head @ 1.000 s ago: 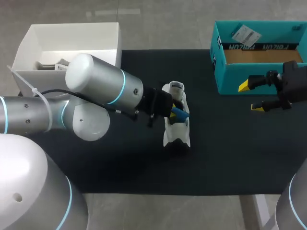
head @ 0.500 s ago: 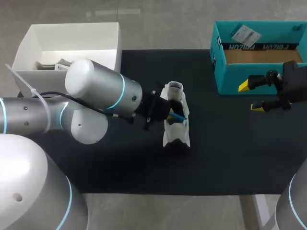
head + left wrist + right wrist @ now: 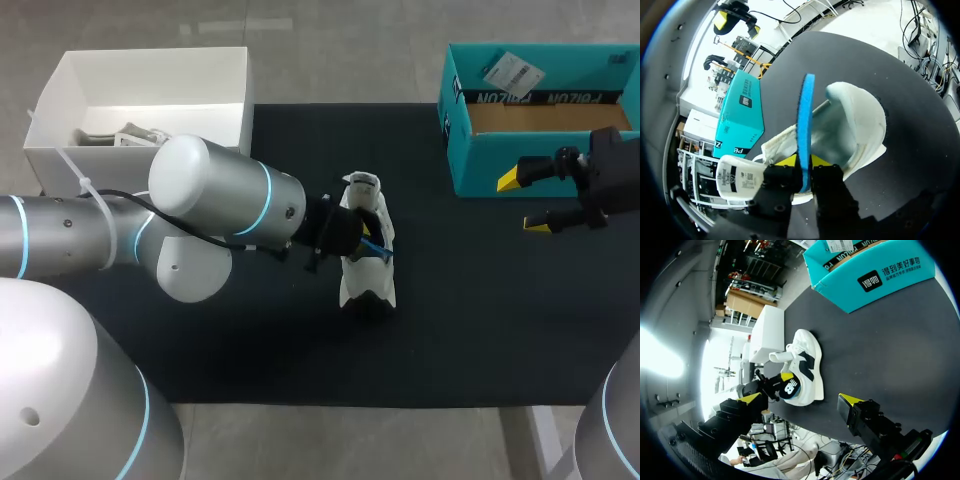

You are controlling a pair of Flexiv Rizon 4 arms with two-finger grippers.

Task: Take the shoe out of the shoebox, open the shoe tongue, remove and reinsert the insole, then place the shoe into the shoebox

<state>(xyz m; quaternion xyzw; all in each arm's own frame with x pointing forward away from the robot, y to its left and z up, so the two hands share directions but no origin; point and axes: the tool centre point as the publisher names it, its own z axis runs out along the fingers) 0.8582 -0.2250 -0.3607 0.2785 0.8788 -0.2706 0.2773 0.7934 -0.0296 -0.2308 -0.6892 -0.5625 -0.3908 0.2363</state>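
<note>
**Insole pushed deeper into the shoe**

Over the last second the left arm (image 3: 225, 195) swung in toward the middle of the table. Its big silver joint drew closer to the shoe (image 3: 368, 285), and the left gripper (image 3: 350, 236) closed in on the shoe's opening. The blue insole (image 3: 373, 246) pinched between its fingers went down with it. A second earlier a broad blue strip stood out above the collar, and half a second later the strip was thinner. By the end only a small sliver showed from above, while most of the insole's length had sunk inside the shoe.
</note>
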